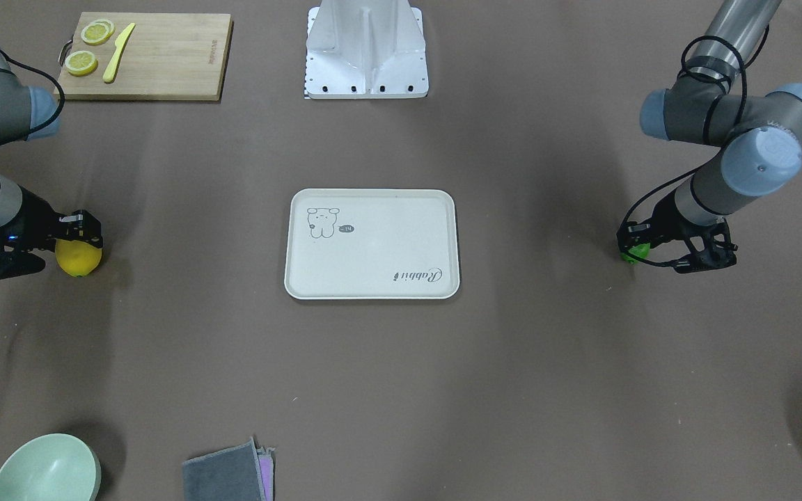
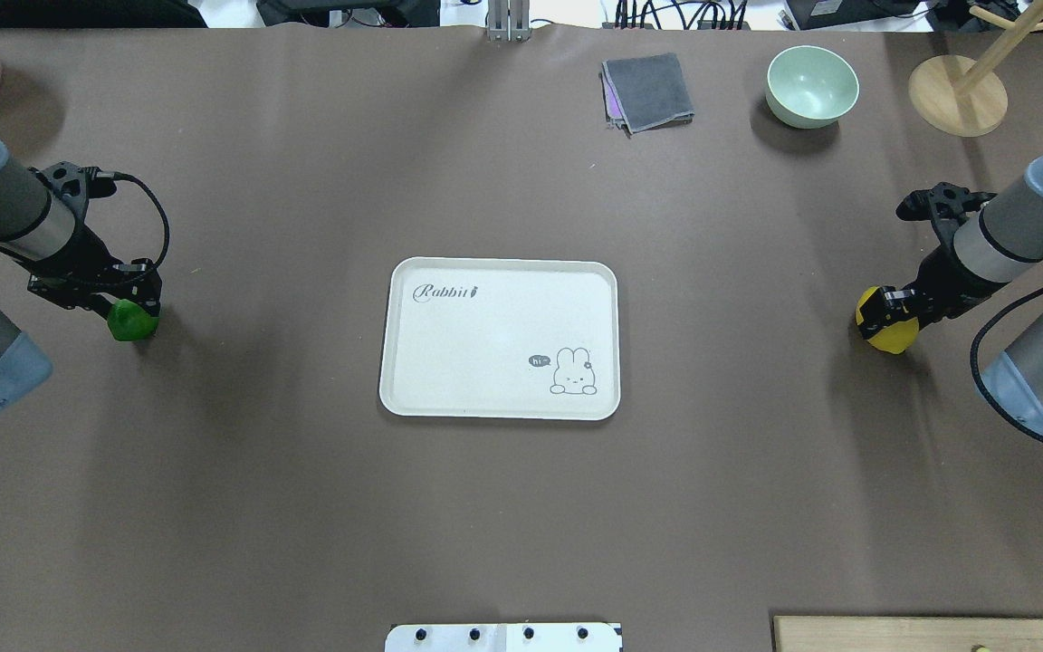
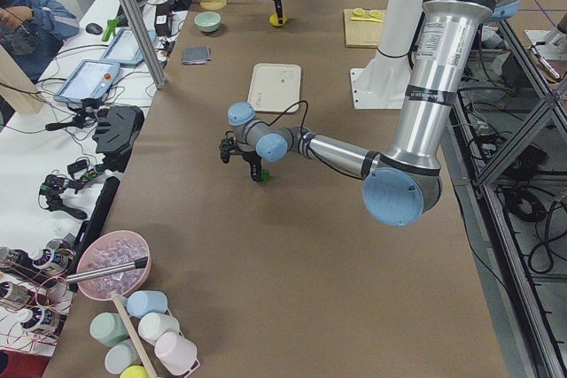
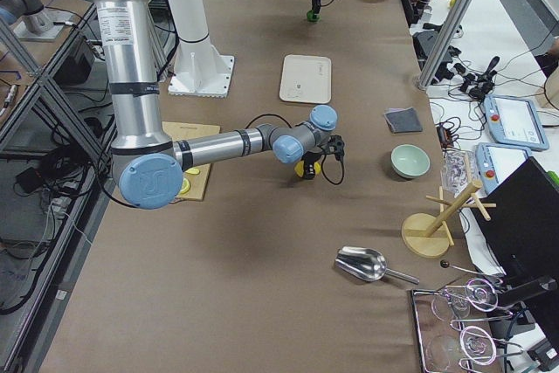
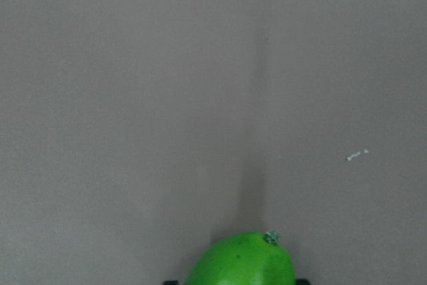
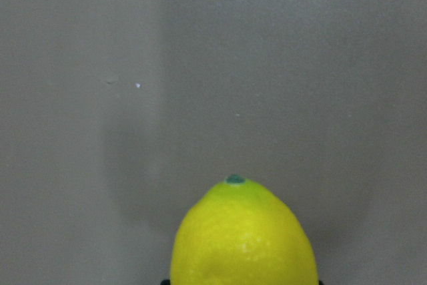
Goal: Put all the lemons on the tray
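Note:
The off-white tray (image 1: 387,240) lies bare at the table's middle; it also shows in the overhead view (image 2: 485,344). The green lemon (image 2: 130,321) sits low at the table's left side, with my left gripper (image 2: 128,306) closed around it from above; its tip shows in the left wrist view (image 5: 241,261). The yellow lemon (image 2: 888,333) is at the right side, with my right gripper (image 2: 889,312) closing around it. In the front view the yellow lemon (image 1: 79,259) is on the left and the green lemon (image 1: 632,252) on the right. Both lemons are far from the tray.
A wooden cutting board (image 1: 164,56) with lemon slices (image 1: 82,62) and a yellow knife (image 1: 118,52) lies near the robot base (image 1: 366,49). A green bowl (image 2: 812,84), a folded grey cloth (image 2: 646,91) and a wooden stand (image 2: 956,95) sit along the far edge.

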